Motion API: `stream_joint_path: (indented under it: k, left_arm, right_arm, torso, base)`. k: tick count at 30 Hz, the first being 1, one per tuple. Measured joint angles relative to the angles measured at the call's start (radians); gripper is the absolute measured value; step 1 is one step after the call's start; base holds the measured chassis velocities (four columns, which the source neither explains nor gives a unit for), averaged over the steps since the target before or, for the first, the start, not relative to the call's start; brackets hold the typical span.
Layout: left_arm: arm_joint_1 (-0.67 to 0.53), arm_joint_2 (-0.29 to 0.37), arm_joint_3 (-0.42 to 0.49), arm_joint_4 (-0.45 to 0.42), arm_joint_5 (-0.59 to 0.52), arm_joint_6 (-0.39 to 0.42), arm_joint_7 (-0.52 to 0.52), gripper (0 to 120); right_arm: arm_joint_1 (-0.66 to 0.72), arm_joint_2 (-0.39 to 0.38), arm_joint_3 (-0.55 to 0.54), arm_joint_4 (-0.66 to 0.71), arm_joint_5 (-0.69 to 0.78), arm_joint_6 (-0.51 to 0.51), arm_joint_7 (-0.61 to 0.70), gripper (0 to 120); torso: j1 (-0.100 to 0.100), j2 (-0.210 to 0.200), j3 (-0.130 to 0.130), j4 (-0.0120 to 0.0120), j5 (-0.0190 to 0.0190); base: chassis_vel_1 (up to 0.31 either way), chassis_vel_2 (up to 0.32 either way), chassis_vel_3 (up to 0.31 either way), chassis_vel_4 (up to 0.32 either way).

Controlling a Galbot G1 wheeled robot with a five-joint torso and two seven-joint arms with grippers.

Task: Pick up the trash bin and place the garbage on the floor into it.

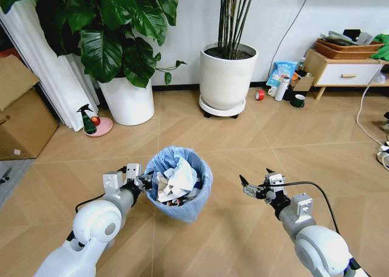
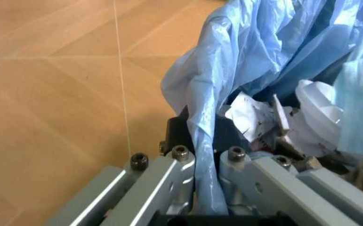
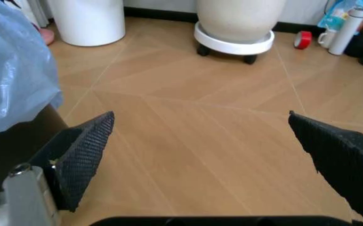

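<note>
The trash bin point(image 1: 180, 199), small and round with a crinkly light-blue bag, is in the middle of the floor point(image 1: 243, 143) just before me. My left gripper point(image 1: 144, 181) is shut on its left rim; the left wrist view shows the gripper point(image 2: 205, 155) pinching the blue bag edge point(image 2: 200, 89). The garbage point(image 1: 178, 181) I see, crumpled white paper point(image 2: 252, 117) and a white lid point(image 2: 319, 107), lies inside the bin. Whether the bin touches the floor I cannot tell. My right gripper point(image 1: 254, 181) hangs open to the bin's right, holding nothing; its black pads point(image 3: 87, 155) stand wide apart beside the bag point(image 3: 12, 70).
Two white planters point(image 1: 127, 99) point(image 1: 227, 76) stand at the back, with a green spray bottle point(image 1: 88, 120) to the left. A cardboard box point(image 1: 21, 116) is at far left. A wooden cabinet point(image 1: 340, 71), a mug point(image 1: 297, 100) and cables point(image 1: 372, 131) are at right.
</note>
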Motion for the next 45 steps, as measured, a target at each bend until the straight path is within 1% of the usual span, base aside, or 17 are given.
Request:
stream_joint_path:
  k: [1,3,4,6,8,10,12,15,16,24,25,28,30,34,37,40,45]
  left_arm:
    - [0.000,0.000,-0.002,0.000,0.002,-0.001,0.000,0]
    - [0.001,0.000,-0.003,0.000,0.003,-0.001,0.000,0]
    - [0.001,0.000,-0.003,0.000,0.003,-0.001,0.000,0]
    - [0.001,0.001,-0.003,0.000,0.003,-0.001,0.000,0]
    - [0.000,0.001,-0.002,0.001,0.003,-0.001,0.000,0]
    - [-0.001,0.000,-0.002,0.002,0.003,-0.001,0.000,0]
    - [-0.003,-0.001,-0.002,0.005,0.003,-0.001,0.000,0]
    - [-0.004,-0.002,-0.002,0.005,0.003,-0.001,0.000,0]
    - [-0.004,-0.003,-0.002,0.006,0.003,-0.001,0.000,0]
    - [-0.008,-0.011,0.002,0.015,0.004,-0.001,0.000,0]
    - [-0.009,-0.013,0.002,0.015,0.005,-0.001,0.000,0]
    - [-0.008,-0.014,0.003,0.017,0.008,-0.001,0.001,0]
    - [-0.008,-0.014,0.003,0.018,0.009,-0.001,0.001,0]
    - [-0.008,-0.014,0.003,0.019,0.009,-0.001,0.001,0]
    - [-0.009,-0.014,0.004,0.019,0.009,-0.001,0.002,0]
    - [-0.010,-0.013,0.004,0.020,0.009,-0.001,0.002,0]
    - [-0.010,-0.012,0.004,0.020,0.009,-0.001,0.002,0]
  right_arm:
    - [0.000,0.002,0.002,-0.001,0.000,0.000,0.000,100]
    - [0.003,0.002,0.009,-0.001,0.000,0.001,0.000,100]
    - [0.004,0.002,0.010,-0.001,0.000,0.001,0.000,100]
    - [0.006,0.002,0.011,-0.002,0.001,0.001,0.000,100]
    - [0.008,-0.001,0.012,-0.003,0.002,0.001,0.000,100]
    - [0.008,-0.001,0.013,-0.005,0.003,0.001,0.000,100]
    - [0.010,-0.003,0.013,-0.007,0.003,0.001,0.000,100]
    - [0.010,-0.003,0.013,-0.009,0.004,0.001,0.000,100]
    - [0.010,-0.003,0.013,-0.009,0.004,0.002,-0.001,100]
    - [0.007,-0.003,0.013,-0.013,0.005,0.003,-0.001,100]
    - [0.006,-0.003,0.014,-0.013,0.005,0.003,-0.001,100]
    - [0.003,-0.003,0.014,-0.014,0.004,0.004,-0.001,100]
    - [0.003,-0.003,0.015,-0.014,0.004,0.005,-0.002,100]
    - [0.003,-0.003,0.016,-0.017,0.004,0.006,-0.002,100]
    - [0.004,-0.002,0.016,-0.019,0.004,0.009,-0.002,100]
    - [0.003,-0.001,0.015,-0.020,0.003,0.011,-0.002,100]
    - [0.002,0.003,0.013,-0.022,-0.001,0.014,-0.003,100]
  torso:
    - [0.000,0.000,0.000,0.0000,0.0021]
    - [0.000,0.000,0.000,0.0002,0.0003]
    - [0.000,0.000,0.000,0.0001,0.0018]
    - [0.000,0.000,0.000,-0.0001,0.0021]
    - [0.000,0.000,0.000,0.0001,0.0002]
    - [0.000,0.000,0.000,0.0001,0.0019]
    - [0.000,0.000,0.000,0.0003,0.0005]
    - [0.000,0.000,0.000,-0.0001,0.0018]
    - [0.000,0.000,0.000,0.0000,0.0008]
    - [0.000,0.000,0.000,-0.0001,0.0016]
    - [0.000,0.000,0.000,-0.0001,0.0003]
    - [0.000,0.000,0.000,0.0000,0.0016]
    - [0.000,0.000,0.000,0.0002,0.0007]
    - [0.000,0.000,0.000,0.0001,0.0017]
    - [0.000,0.000,0.000,0.0001,0.0003]
    - [0.000,0.000,0.000,0.0001,0.0018]
    - [0.000,0.000,0.000,0.0002,0.0008]
  base:
    - [0.220,-0.201,-0.211,0.220]
    - [0.218,-0.209,-0.209,0.213]
    - [0.230,-0.217,-0.213,0.201]
    - [0.219,-0.219,-0.213,0.206]
    - [0.202,-0.224,-0.202,0.209]
    - [0.198,-0.216,-0.206,0.207]
    - [0.207,-0.208,-0.199,0.210]
    - [0.215,-0.219,-0.211,0.212]
    - [0.223,-0.230,-0.217,0.203]
    - [0.214,-0.210,-0.219,0.203]
    - [0.196,-0.217,-0.224,0.196]
    - [0.217,-0.208,-0.220,0.211]
    - [0.219,-0.209,-0.220,0.204]
    - [0.204,-0.212,-0.211,0.207]
    - [0.225,-0.215,-0.205,0.200]
    - [0.231,-0.211,-0.197,0.201]
    - [0.213,-0.222,-0.220,0.203]
